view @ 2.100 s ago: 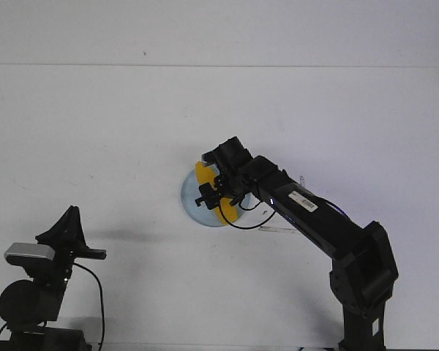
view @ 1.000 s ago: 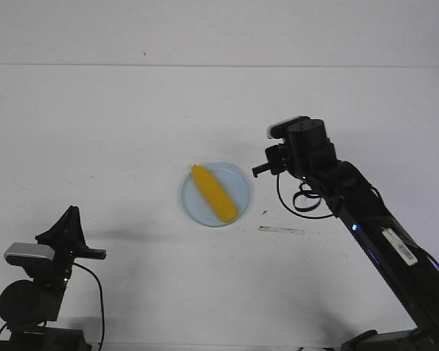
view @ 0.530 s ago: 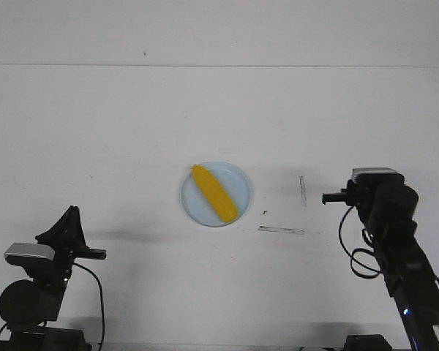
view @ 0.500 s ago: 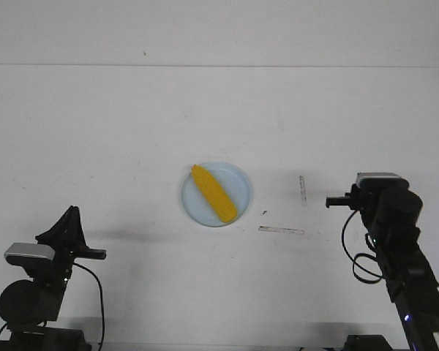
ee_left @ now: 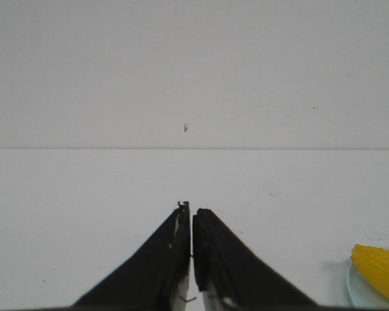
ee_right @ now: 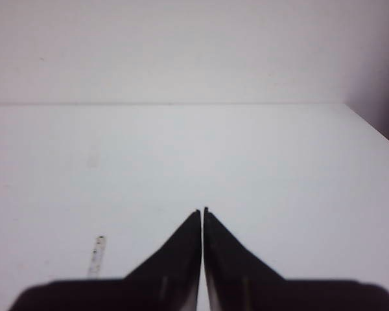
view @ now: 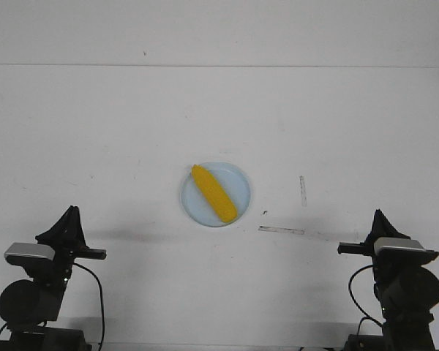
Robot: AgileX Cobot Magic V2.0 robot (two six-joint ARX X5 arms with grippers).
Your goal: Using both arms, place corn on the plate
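Since a moment ago, the right pincer [view: 380, 216] has drawn back to the table's [view: 132, 131] near edge, clenched like the left pincer [view: 70, 213]. Corn [view: 214, 194] lies diagonally on the plate [view: 241, 183], with open table all around.

Both arms, the left arm [view: 31, 300] and the right arm [view: 402, 292], are matte black with rounded joint housings, looped black cables and a grey-white camera box. Each tool [ee_left: 192, 214] [ee_right: 202, 212] tapers to pointed black fingers.

A white table [view: 132, 131] is sitting by a white wall [view: 219, 29]. Two thin clear strips [view: 281, 230] are lying on it, near each other.
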